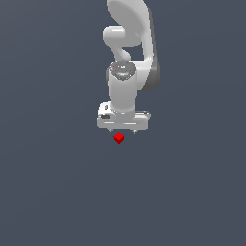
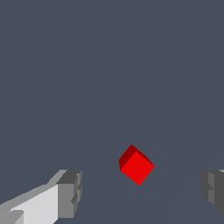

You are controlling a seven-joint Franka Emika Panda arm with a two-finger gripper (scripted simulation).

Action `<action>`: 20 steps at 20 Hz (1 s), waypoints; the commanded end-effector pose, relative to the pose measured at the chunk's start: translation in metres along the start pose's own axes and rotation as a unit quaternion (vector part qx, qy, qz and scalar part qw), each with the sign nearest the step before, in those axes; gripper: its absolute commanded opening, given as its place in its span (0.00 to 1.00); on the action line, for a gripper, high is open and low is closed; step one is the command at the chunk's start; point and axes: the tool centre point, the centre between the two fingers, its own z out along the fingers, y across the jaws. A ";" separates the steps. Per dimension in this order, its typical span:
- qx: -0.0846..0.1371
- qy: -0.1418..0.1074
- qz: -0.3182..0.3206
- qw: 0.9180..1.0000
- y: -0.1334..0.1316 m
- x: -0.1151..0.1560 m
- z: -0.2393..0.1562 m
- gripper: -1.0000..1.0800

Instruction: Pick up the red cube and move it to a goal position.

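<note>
The red cube (image 1: 119,138) is a tiny bright red block lying on the dark grey floor, turned at an angle. It also shows in the wrist view (image 2: 136,165). My white gripper (image 1: 123,130) hangs just above and slightly behind it in the exterior view, its fingertips barely showing under the hand. In the wrist view the gripper (image 2: 142,192) is open, with the grey fingertips (image 2: 70,192) wide apart. The cube lies between the two fingers' lines, apart from both. Nothing is held.
The plain dark grey floor (image 1: 57,192) runs all around. The white arm (image 1: 127,57) rises above the gripper toward the top of the exterior view. No other objects show.
</note>
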 end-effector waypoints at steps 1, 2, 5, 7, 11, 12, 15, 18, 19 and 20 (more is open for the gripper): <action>0.000 0.000 0.017 1.000 0.002 -0.002 0.007 0.96; 0.000 0.000 0.025 1.000 0.003 -0.003 0.010 0.96; 0.000 0.000 0.056 0.998 0.006 -0.007 0.022 0.96; 0.000 0.000 0.081 0.997 0.009 -0.010 0.032 0.96; 0.000 0.000 0.140 0.990 0.014 -0.017 0.055 0.96; 0.000 0.000 0.156 0.988 0.015 -0.020 0.062 0.96; 0.000 0.000 0.203 0.979 0.018 -0.026 0.080 0.96; 0.001 0.000 0.243 0.970 0.020 -0.032 0.097 0.96; 0.001 0.000 0.255 0.967 0.021 -0.034 0.102 0.96; 0.001 0.000 0.266 0.964 0.021 -0.036 0.106 0.96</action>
